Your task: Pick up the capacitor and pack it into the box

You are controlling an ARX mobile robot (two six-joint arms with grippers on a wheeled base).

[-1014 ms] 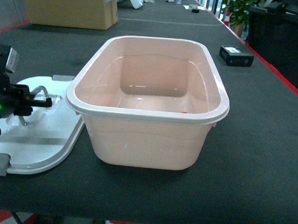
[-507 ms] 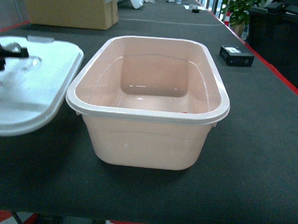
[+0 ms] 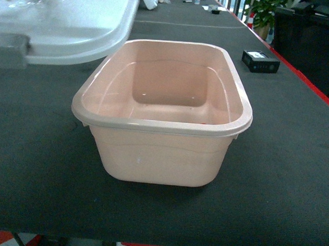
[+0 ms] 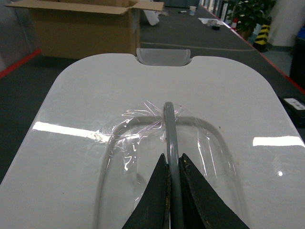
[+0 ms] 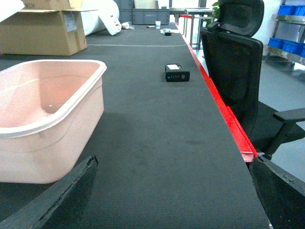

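Note:
The pale pink box (image 3: 162, 114) stands open mid-table, also at the left of the right wrist view (image 5: 47, 129). Its white lid (image 3: 76, 19) hangs in the air above the table, left of and behind the box. My left gripper (image 4: 174, 157) is shut on the lid's grey handle (image 4: 169, 124), which runs between the two fingers; the grey latch (image 4: 163, 56) is at the lid's far edge. My right gripper (image 5: 174, 161) is open over bare mat to the right of the box. The capacitor is not clearly in view; a tiny red speck (image 3: 203, 123) lies inside the box.
A brown cardboard carton (image 4: 81, 28) sits at the far left of the table. A small black device (image 3: 260, 61) lies far right, near the red table edge (image 5: 224, 109). A black office chair (image 5: 238, 62) stands beyond that edge.
The lid has risen from the mat left of the box, up and away to the top left, carried by my left gripper. The box has barely moved.

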